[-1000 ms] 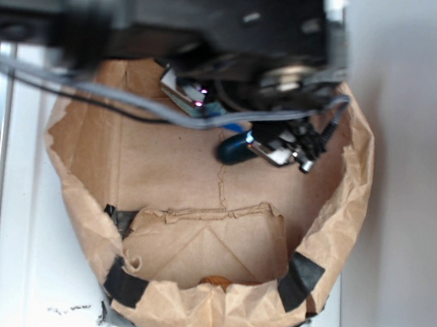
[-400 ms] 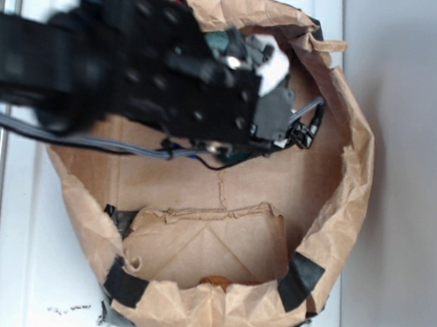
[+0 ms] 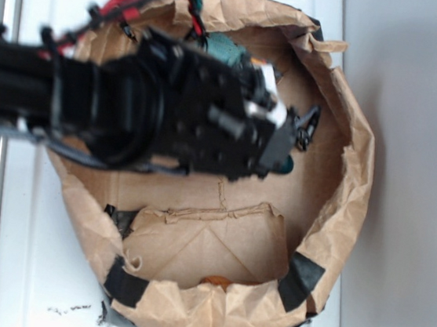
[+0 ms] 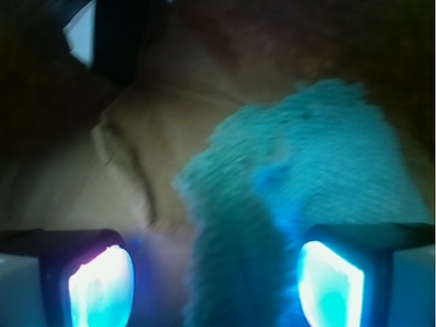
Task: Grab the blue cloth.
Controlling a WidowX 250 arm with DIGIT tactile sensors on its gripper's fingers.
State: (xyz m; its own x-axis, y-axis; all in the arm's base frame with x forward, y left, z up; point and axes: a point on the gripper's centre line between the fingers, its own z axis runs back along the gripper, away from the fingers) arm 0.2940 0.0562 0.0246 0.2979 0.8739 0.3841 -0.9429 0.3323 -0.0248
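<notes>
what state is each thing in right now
hand: open, fingers apart, a fold of the cloth between them
blue cloth: crumpled on the bag floor, not gripped yet
paper bag: open at the top, rim rolled down and taped, arm reaching inside

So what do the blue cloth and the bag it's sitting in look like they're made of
The blue cloth looks like terry fabric: its surface is fuzzy and napped, with soft, ragged edges, matte rather than shiny. The bag appears to be brown kraft paper: dull tan, creased and crumpled at the rolled rim, with folded seams on its floor. Strips of black tape, likely cloth or plastic, patch the rim.
</notes>
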